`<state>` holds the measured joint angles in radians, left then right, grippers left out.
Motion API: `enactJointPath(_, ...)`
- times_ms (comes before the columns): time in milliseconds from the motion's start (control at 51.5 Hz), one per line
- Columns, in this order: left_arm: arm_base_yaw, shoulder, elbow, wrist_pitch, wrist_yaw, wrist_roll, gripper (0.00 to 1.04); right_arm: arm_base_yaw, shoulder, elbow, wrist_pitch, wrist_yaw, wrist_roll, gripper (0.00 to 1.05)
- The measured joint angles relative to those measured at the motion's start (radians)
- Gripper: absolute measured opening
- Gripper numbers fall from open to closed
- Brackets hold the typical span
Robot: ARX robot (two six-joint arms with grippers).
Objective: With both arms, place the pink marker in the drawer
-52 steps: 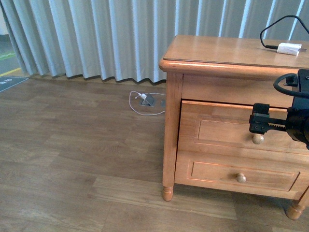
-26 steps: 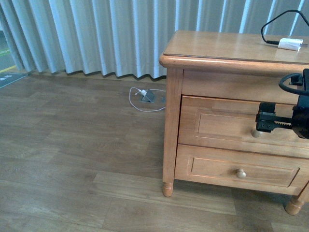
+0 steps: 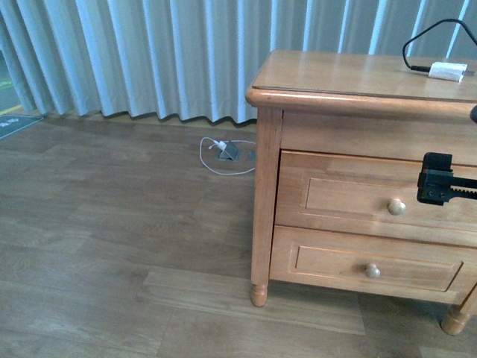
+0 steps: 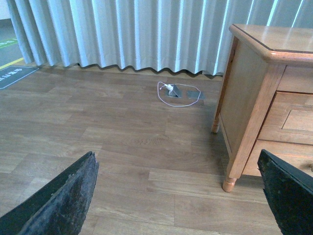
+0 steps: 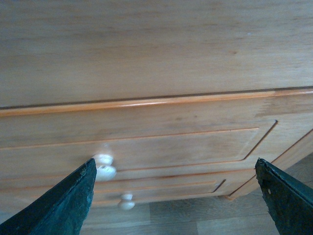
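Fingers of right gripper (image 5: 173,196) spread wide, empty, facing closed drawer (image 5: 146,147); left gripper (image 4: 178,196) likewise spread and empty, but facing open floor

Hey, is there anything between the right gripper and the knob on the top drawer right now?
Nothing: in the front view only bare panelled drawer front separates the right gripper from the knob of the upper drawer.

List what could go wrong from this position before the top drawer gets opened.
1. The right gripper is open but sits beside the knob of the drawer, not around it; closing now would likely grab air or scrape the panel.
2. The pink marker shows in no view, so the drawer may open with nothing ready to go in.
3. The black cable and white plug lie on the dresser top; an arm reaching over could snag them.
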<state>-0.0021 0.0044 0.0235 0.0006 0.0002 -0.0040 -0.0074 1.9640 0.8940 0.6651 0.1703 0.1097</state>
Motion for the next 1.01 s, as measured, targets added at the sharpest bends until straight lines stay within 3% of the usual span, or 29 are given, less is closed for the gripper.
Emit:
enactJointPath(252, 0.000, 0.000, 0.000, 0.000, 0.000, 0.000, 0.99, 0.017, -0.348, -0.255, -0.087, -0.092, -0.005, 0.96)
enactJointPath(583, 0.000, 0.000, 0.000, 0.000, 0.000, 0.000, 0.99, -0.018, -1.041, -0.482, -0.521, -0.271, 0.002, 0.96)
enactJointPath(699, 0.000, 0.000, 0.000, 0.000, 0.000, 0.000, 0.99, -0.027, -1.251, -0.524, -0.627, -0.249, -0.024, 0.96)
enactJointPath(893, 0.000, 0.000, 0.000, 0.000, 0.000, 0.000, 0.99, -0.029, -1.310, -0.529, -0.628, -0.245, -0.041, 0.96)
enactJointPath(1010, 0.000, 0.000, 0.000, 0.000, 0.000, 0.000, 0.99, 0.000, -1.340, -0.652, -0.339, -0.173, -0.082, 0.77)
